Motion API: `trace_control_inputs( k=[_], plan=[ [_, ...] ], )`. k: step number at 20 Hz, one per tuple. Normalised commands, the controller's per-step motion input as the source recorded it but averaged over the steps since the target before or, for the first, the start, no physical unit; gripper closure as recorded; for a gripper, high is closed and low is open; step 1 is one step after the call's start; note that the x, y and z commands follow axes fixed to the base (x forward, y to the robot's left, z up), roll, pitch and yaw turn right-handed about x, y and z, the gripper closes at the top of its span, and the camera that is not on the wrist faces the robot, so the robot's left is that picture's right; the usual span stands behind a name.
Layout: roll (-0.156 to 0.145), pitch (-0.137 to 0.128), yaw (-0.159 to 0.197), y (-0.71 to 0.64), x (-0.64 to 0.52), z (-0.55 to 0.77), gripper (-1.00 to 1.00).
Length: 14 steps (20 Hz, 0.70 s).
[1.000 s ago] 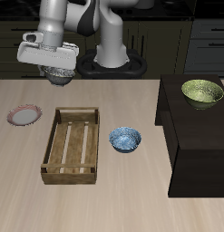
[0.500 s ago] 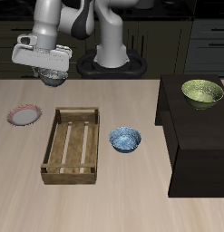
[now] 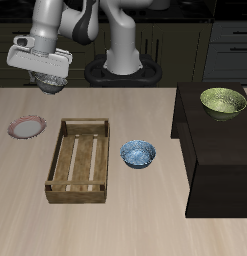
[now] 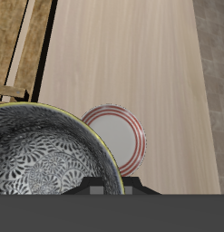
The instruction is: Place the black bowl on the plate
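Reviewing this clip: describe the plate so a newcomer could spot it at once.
Start at the wooden crate in the middle of the table. Beside it, away from the blue bowl, lies the plate. It is flat, with a pink-red rim and pale centre, unlike the bowls.

Black bowl held aloft, plate bare on the table

The gripper (image 3: 50,82) hangs in the air at the table's back, clamped on the black bowl (image 3: 51,83), whose dark rounded underside shows just below the grey-white gripper body; the plate (image 3: 27,127), pink-red rimmed with a pale centre, lies flat on the light wooden table (image 3: 135,215), nearer the front than the bowl and just beside a slatted wooden crate (image 3: 79,159); a blue-and-white patterned bowl (image 3: 138,154) sits close on the crate's other side; a yellow-green bowl (image 3: 223,102) rests on a raised dark block (image 3: 215,160), well apart from the plate.
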Motion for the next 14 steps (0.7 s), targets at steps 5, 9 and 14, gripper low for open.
trace_control_inputs(
  k=[5, 9, 14],
  plan=[
    [-0.091, -0.006, -0.041, -0.49, 0.01, -0.02, 1.00],
    [-0.041, 0.030, -0.017, -0.14, 0.11, -0.14, 1.00],
    [-0.026, 0.009, 0.012, -0.08, 0.17, -0.14, 1.00]
  ],
)
